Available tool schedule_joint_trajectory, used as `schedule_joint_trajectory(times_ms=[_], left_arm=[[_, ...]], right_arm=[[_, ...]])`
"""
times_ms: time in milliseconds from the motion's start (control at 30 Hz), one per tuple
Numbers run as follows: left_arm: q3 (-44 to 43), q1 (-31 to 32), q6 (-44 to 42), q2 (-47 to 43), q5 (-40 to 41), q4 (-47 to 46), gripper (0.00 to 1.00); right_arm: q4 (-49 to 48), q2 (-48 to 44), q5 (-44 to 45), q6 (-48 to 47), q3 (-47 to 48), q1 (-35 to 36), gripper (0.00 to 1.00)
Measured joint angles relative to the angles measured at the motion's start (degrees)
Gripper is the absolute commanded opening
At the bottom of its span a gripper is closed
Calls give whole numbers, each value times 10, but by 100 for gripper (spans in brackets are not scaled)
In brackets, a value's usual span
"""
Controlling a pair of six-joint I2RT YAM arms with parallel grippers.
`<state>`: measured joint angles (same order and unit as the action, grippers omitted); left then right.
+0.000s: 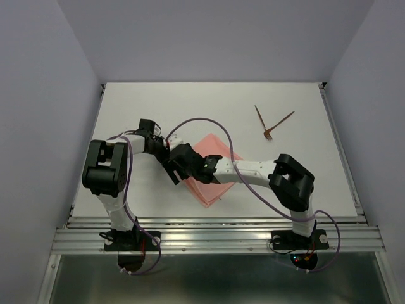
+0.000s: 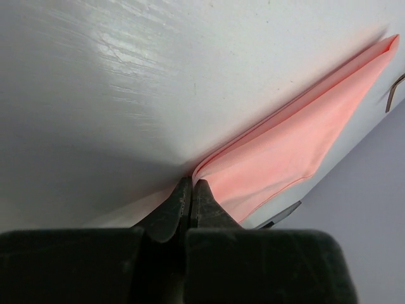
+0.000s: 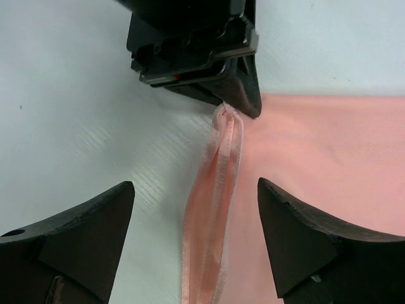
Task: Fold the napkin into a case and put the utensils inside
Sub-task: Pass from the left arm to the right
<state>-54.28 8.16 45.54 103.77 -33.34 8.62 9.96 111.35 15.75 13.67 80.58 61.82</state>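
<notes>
The left gripper (image 2: 192, 185) is pinched tight on a raised fold of the soft, shiny salmon-pink cloth napkin (image 2: 285, 152). The right gripper (image 3: 195, 190) gapes wide, one finger on each side of that fold. The napkin lies mid-table. Two thin reddish-brown stick utensils (image 1: 281, 122) lie at two o'clock from it.

Soft, even light fills the overhead view; the white counter (image 1: 158, 101) is bright, with only faint, soft-edged shadows. In the left wrist view a streaky glare crosses the counter (upper left), grey shadow pools near the left end effector (image 2: 191, 190), and its housing blurs. In the right wrist view the right end effector (image 3: 195, 190) is sharp-edged, while the napkin (image 3: 316, 158) looks softer.
</notes>
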Motion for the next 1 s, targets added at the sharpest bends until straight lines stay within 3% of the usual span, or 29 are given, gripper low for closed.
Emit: schedule_joint_trajectory(times_ms=[500, 633, 800, 1000], left_arm=[[-12, 0, 3, 0, 22, 32, 0], [-13, 0, 4, 0, 21, 33, 0], [-13, 0, 4, -1, 22, 34, 0], [-13, 0, 4, -2, 24, 37, 0]], right_arm=[[-12, 83, 143, -75, 6, 39, 84], [-19, 89, 161, -79, 10, 39, 79], [-37, 107, 186, -85, 23, 39, 61], [-56, 115, 196, -92, 23, 39, 60]])
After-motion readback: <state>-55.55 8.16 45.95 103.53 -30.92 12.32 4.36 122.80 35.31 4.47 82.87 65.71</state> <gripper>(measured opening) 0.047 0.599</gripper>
